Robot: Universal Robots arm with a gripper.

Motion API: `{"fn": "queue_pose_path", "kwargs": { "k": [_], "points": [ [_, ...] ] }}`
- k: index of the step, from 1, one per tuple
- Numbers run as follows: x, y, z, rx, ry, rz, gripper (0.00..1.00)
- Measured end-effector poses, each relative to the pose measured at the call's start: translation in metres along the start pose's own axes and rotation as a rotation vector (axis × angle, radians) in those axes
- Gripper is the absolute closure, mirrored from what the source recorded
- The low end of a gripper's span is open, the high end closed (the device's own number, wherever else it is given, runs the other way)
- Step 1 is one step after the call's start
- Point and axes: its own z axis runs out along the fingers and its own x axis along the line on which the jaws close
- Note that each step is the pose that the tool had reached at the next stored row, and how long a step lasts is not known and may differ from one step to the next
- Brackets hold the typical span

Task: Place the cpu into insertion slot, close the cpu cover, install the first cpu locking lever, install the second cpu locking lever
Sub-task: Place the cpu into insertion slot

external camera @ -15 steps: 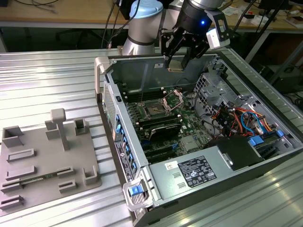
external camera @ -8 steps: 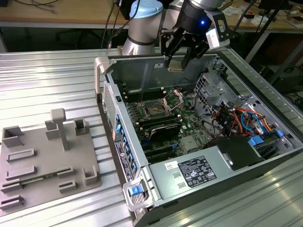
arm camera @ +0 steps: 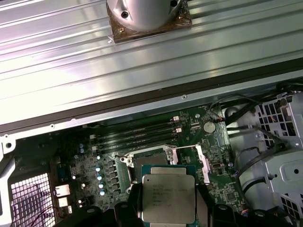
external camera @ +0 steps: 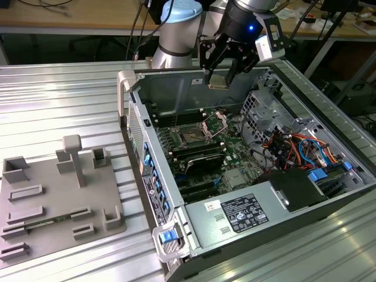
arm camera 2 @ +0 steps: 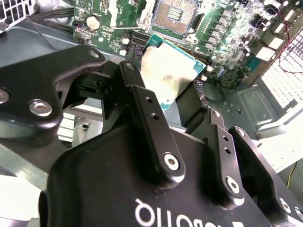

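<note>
My gripper [external camera: 218, 78] hangs above the open computer case, shut on the cpu [external camera: 217, 80]. In the second wrist view the cpu [arm camera 2: 165, 71] shows its tan-gold underside between the black fingers [arm camera 2: 149, 118]. In the first wrist view the cpu [arm camera: 168, 196] shows its silver top. The insertion slot [external camera: 191, 136] lies bare on the motherboard, well below the chip and toward the exterior view's left of it. It also appears in both wrist views as the insertion slot [arm camera: 147, 161] [arm camera 2: 176, 13] beyond the chip. The cpu cover [external camera: 215, 122] [arm camera: 189, 158] stands swung open beside the slot.
The case walls [external camera: 176, 88] ring the motherboard. Black memory sticks [external camera: 197, 155] lie near the slot; a drive cage with coloured cables [external camera: 294, 147] and a power supply [external camera: 241, 214] fill the exterior view's right. A grey fixture plate [external camera: 59, 200] sits outside the case on the ribbed table.
</note>
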Motion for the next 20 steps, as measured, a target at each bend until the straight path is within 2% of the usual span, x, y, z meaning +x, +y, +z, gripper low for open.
{"fn": "queue_pose_path", "kwargs": {
  "k": [15, 20],
  "points": [
    [0.0000, 0.0000, 0.0001, -0.0012, -0.0055, 0.061, 0.45],
    [0.0000, 0.0000, 0.0001, -0.0014, -0.0062, 0.069, 0.45]
  ]
}}
